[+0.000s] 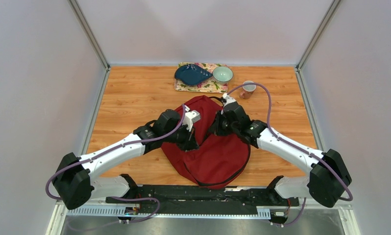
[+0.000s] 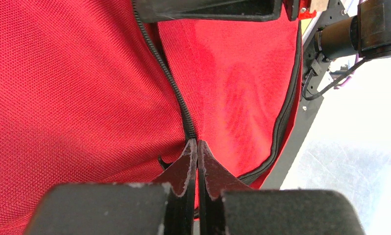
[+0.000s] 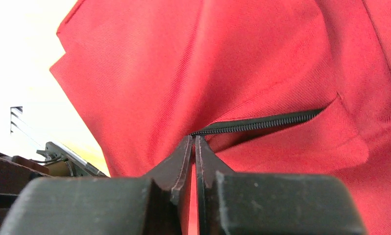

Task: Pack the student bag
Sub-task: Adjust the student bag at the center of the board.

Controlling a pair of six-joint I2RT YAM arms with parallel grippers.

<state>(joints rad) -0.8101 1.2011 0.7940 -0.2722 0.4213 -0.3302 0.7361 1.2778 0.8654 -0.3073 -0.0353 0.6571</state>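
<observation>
Well, on the left, the left arm [image 1: 110, 152] reaches in from the near corner and bends down onto the bag [image 1: 218, 156]. The bag is dark red and lies flat in the middle of the wooden surface [image 1: 130, 98], with its near end close to the front edge. The left gripper [image 2: 197, 144] is pressed together, its tips nipping the bag right where a black zipper [image 2: 169, 78] runs into them. The red cloth creases in toward that spot. I cannot tell whether it has the zipper's pull or only the fabric.

Across the bag, the right gripper [image 3: 193, 139] is also squeezed nearly closed on the red cloth. Its tips sit at the end of another stretch of zipper, which lies partly open beside a loose fold. The right arm [image 1: 286, 147] stretches back from there to the near right corner.

Along the far edge, just beyond the bag, lies a flowered mat [image 1: 206, 88]. It carries a dark blue dish [image 1: 192, 74] and, just to the right, a pale bowl [image 1: 223, 74]. A small cup [image 1: 248, 89] stands on the bare wood beside the mat.
</observation>
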